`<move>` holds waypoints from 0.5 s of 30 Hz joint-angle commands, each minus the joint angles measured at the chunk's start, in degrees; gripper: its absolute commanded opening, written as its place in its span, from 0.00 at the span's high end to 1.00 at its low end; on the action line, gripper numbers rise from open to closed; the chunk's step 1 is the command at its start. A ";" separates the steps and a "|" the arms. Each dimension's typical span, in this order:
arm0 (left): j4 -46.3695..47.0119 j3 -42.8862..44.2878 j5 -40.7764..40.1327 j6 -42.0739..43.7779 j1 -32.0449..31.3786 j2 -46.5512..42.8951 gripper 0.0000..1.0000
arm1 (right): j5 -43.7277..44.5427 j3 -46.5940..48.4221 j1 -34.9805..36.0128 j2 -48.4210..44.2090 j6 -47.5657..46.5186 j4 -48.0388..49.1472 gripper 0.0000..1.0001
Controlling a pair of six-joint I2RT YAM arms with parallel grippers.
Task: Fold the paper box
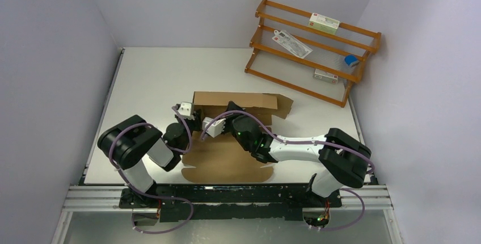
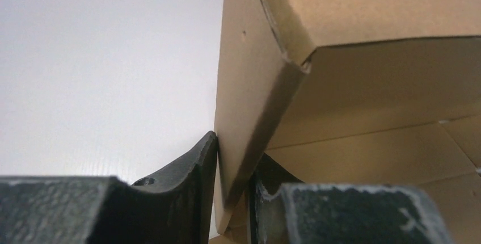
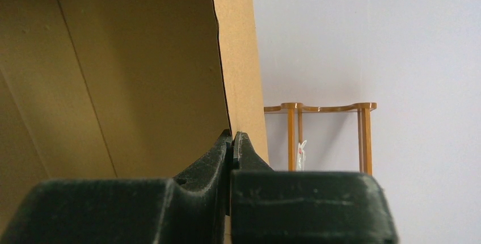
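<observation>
Brown corrugated cardboard paper box (image 1: 235, 101) lies centred on the bench (image 1: 153, 79), long axis left to right. Left gripper (image 2: 233, 154) is part open around its raised left wall. Right gripper (image 3: 233, 139) pinches an upright panel edge just inboard.

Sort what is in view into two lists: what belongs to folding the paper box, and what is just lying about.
Belongs to the job: paper box; left hand, part open around a box wall; right hand.

Lying about: wooden rack; white carton on its top shelf; clear packet; blue-and-white tin.
</observation>
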 commanded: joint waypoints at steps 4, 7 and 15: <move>19.30 4.15 -17.35 0.23 -2.77 2.13 0.76 | -2.01 -0.24 1.18 2.69 5.80 -11.60 1.00; 19.29 4.62 -22.71 -0.46 -3.63 2.96 0.78 | -1.75 0.54 1.82 2.50 6.36 -12.90 1.00; 19.20 7.58 -35.41 2.08 -4.94 4.62 0.78 | -3.36 2.12 2.21 1.82 8.17 -15.19 1.00</move>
